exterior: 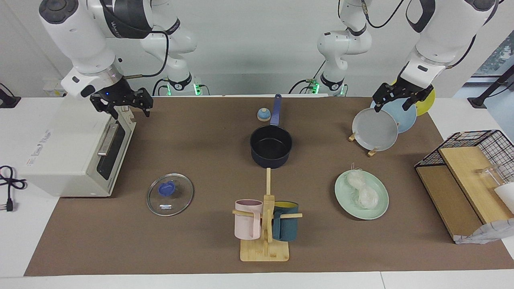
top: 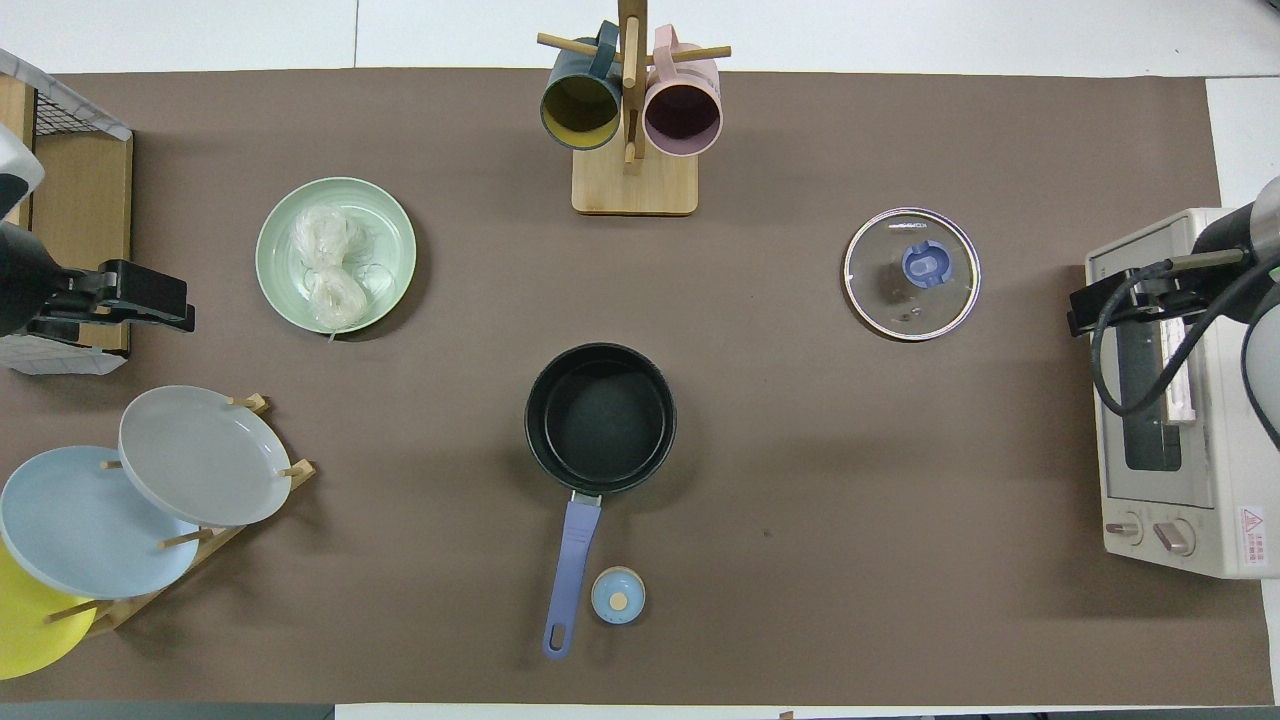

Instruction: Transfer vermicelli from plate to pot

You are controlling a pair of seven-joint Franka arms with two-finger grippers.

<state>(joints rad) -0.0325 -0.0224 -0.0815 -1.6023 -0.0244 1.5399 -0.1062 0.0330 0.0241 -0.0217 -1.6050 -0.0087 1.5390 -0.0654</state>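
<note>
Nothing has been grasped yet; the task looks to be at its very start. The vermicelli (exterior: 362, 190) lies on the mint-green plate (exterior: 377, 210) at lower right of the facing view, well apart from the empty pot (exterior: 271, 146) at centre. The left hand (exterior: 401, 97), fingers spread, hangs over the plate rack (exterior: 372, 152) at upper right; the right hand (exterior: 122, 102), also spread, waits over the toaster oven (exterior: 64, 160) at upper left. Next, the left hand would need to descend onto the bundle and pinch it.

The vermicelli (exterior: 362, 190) lies on the plate (exterior: 375, 210) toward the left arm's end of the table, the pot (exterior: 271, 146) mid-table nearer the robots.
</note>
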